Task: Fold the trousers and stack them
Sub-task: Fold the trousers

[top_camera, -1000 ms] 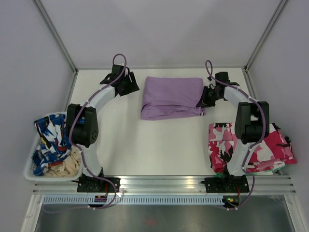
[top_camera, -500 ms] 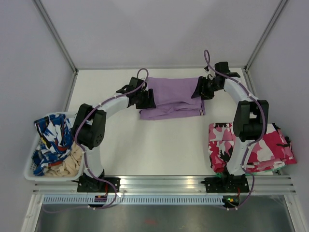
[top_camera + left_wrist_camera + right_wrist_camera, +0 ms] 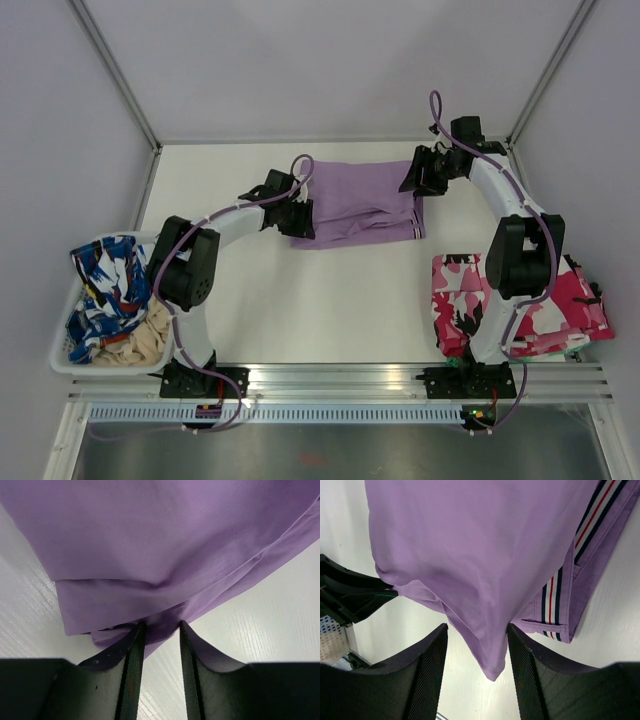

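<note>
When seen from above, looks like one big white table (image 3: pixel 250 300) with grey walls (image 3: pixel 330 70) on three sides. Bolted at the near edge, the left arm (image 3: pixel 230 215) and the right arm (image 3: pixel 505 200), both reaching to the far part of the table.

Lying there between them, the purple trousers (image 3: pixel 360 205), folded into a flat bundle, a bit rumpled, close to the back wall and about in the middle.

At the near right, a pile of pink, white and black clothes (image 3: pixel 545 305), just beside the right arm. At the near left, a white basket (image 3: pixel 60 355) with blue and white clothes (image 3: pixel 105 290) and a tan cloth (image 3: pixel 135 345) inside.

Down low at the left edge of the trousers, the left gripper (image 3: pixel 300 215): jaws a little apart, a fold of purple cloth between the tips, white table showing through the gap, so not squeezed tight.

At the far right corner of the trousers, the right gripper (image 3: pixel 412 180): jaws wide apart and holding nothing, a corner of cloth sitting loose between them.

Smallest of all, a strip (image 3: pixel 552 605) of dark blue, white and red stripes along one edge of the trousers.
</note>
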Robot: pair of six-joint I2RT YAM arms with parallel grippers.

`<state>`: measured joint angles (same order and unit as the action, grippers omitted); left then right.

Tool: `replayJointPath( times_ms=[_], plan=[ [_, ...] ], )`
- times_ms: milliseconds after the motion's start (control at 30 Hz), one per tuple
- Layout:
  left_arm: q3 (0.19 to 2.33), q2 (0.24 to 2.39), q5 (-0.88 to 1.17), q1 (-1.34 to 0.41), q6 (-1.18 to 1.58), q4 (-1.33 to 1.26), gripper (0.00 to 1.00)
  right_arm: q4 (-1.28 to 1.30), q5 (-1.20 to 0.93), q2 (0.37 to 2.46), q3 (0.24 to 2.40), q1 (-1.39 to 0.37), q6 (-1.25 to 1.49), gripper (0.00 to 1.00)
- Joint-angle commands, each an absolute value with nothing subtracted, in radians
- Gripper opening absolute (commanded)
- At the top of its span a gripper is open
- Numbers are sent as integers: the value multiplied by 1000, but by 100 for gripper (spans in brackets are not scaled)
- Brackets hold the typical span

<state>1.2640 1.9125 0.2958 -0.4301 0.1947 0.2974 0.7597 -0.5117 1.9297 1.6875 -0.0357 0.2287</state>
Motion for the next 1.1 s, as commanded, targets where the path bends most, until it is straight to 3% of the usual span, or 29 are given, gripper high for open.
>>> replayJointPath(
  times_ms=[0,233,500,600,667,700,733,900,1067],
  plan=[
    [1287,1891,333,-443,144,270,39,769,-471,1931,1742,-38,253,58],
    [1339,1743,373,-446,117,377,38,803,-472,1974,1992,-47,320,59],
    [1502,1712,237,-420,210,348,40,652,-442,1953,1927,-228,354,60],
    [1543,1759,215,-385,285,367,38,631,-437,1973,1950,-253,360,49],
    [1549,1782,230,-368,319,367,37,585,-407,1979,1935,-258,364,32],
    [1555,1808,238,-356,334,368,35,560,-400,1983,1928,-259,365,18],
    [1558,1821,244,-351,339,367,33,549,-397,2002,1922,-261,368,13],
    [1578,1910,271,-345,394,344,26,534,-388,2091,1924,-279,390,0],
    [1546,1994,308,-345,456,284,14,494,-367,2152,1832,-311,362,0]
  ],
)
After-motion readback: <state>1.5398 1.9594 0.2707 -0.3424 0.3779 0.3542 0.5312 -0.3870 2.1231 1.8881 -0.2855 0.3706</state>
